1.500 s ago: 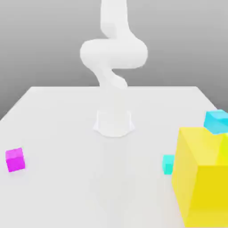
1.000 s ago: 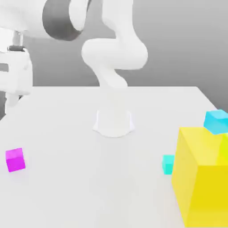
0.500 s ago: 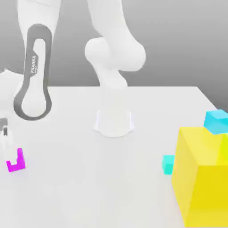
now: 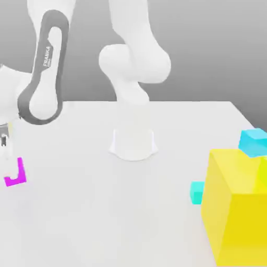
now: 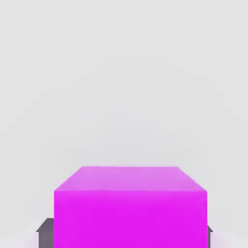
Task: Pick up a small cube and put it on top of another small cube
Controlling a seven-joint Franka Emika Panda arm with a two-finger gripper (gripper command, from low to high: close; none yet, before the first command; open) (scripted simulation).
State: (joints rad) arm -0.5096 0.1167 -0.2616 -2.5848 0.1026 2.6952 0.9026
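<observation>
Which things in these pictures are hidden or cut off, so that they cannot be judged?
- Magenta cube, exterior view: the gripper in front covers most of it.
- Gripper, exterior view: cut off by the picture's left edge, so its grip is unclear.
- Turquoise cube, exterior view: the yellow block hides its right side.
- Yellow block: cut off by the right and bottom edges.

The small cube (image 4: 20,174) sits at the exterior view's left, the other cubes (image 4: 254,142) far right (well apart).
</observation>
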